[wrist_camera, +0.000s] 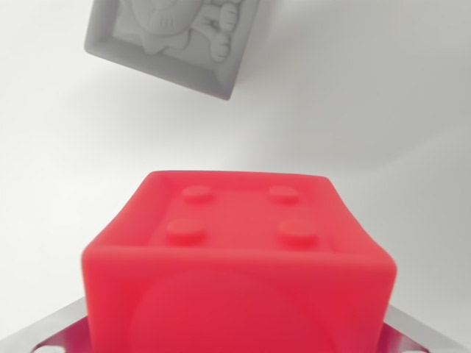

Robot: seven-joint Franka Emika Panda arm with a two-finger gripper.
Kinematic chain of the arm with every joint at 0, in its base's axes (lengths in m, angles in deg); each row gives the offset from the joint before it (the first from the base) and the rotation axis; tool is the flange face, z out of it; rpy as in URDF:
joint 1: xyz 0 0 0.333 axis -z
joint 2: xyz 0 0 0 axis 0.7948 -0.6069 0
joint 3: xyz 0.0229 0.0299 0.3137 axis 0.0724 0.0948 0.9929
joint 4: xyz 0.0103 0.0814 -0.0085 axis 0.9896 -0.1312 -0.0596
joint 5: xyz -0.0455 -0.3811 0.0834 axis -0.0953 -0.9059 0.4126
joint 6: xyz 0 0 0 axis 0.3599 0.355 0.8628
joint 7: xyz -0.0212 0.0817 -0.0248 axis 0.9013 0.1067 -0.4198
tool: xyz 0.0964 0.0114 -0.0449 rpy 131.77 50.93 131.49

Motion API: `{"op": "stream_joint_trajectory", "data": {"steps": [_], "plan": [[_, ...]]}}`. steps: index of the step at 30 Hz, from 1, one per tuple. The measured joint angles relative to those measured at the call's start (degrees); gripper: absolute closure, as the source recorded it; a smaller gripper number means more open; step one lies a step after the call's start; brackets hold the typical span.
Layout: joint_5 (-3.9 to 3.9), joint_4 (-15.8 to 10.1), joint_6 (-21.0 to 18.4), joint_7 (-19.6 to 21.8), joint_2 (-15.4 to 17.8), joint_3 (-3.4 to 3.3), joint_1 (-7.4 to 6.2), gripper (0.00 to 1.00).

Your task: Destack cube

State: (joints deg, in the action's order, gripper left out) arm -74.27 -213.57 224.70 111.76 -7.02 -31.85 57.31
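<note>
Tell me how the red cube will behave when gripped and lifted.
The red cube looks like stiff moulded plastic, so probably light and rigid. Its smooth, rounded sides may be slippery. Flat faces suggest it won't roll.

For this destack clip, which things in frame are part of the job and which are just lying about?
Part of the job:
- red plastic cube with four round studs on top
- grey cube with a raised cartoon figure on its face, lying apart at the top of the wrist view

Just lying about:
- nothing else visible on the white surface

Only the silvery metal tool (235, 340) peeks in at the bottom corners; jaws mostly hidden, so grip's unclear.
</note>
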Motion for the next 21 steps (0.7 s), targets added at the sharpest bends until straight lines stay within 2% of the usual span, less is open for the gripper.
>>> {"op": "stream_joint_trajectory", "data": {"steps": [21], "plan": [[0.4, 1.2, 6.7, -0.3, -7.8, 0.45, 0.31, 1.0]]}}
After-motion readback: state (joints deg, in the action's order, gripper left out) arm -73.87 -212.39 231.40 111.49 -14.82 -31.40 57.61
